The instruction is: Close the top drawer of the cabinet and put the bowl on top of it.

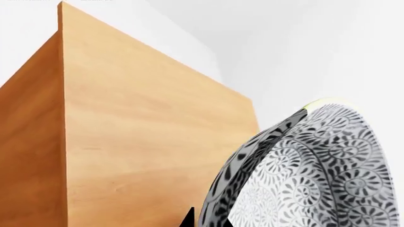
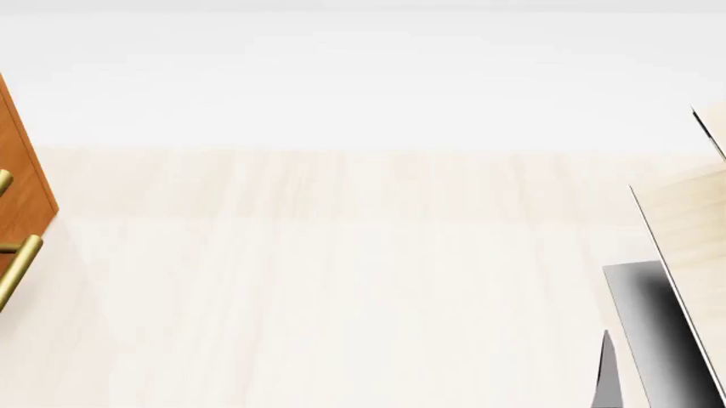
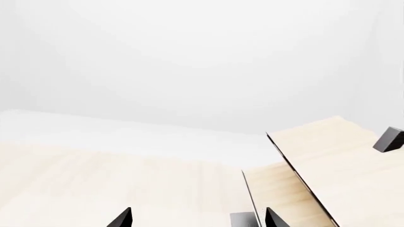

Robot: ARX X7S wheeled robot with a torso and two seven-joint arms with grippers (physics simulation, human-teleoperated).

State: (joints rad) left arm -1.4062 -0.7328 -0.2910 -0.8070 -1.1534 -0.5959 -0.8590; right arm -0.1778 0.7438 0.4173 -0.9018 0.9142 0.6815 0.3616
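Head view, far left: cabinet [image 2: 23, 183] edge with brass handles [image 2: 17, 268]; top drawer not identifiable, so state unknown. Left wrist view: bowl [image 1: 315, 170] close against the left pincer [image 1: 189, 220], beside the cabinet's side panel. Likely gripped at the rim, closure not visible. Ceramic: rigid, glazed, slippery, chippable; a rim pinch suits. Right: right pincer [image 3: 197, 218] released, empty, near a pale wood structure [image 3: 328, 156].

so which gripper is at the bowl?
The left gripper: the patterned bowl sits right against its fingertip, beside the cabinet. The right gripper is open, with nothing between its fingers.
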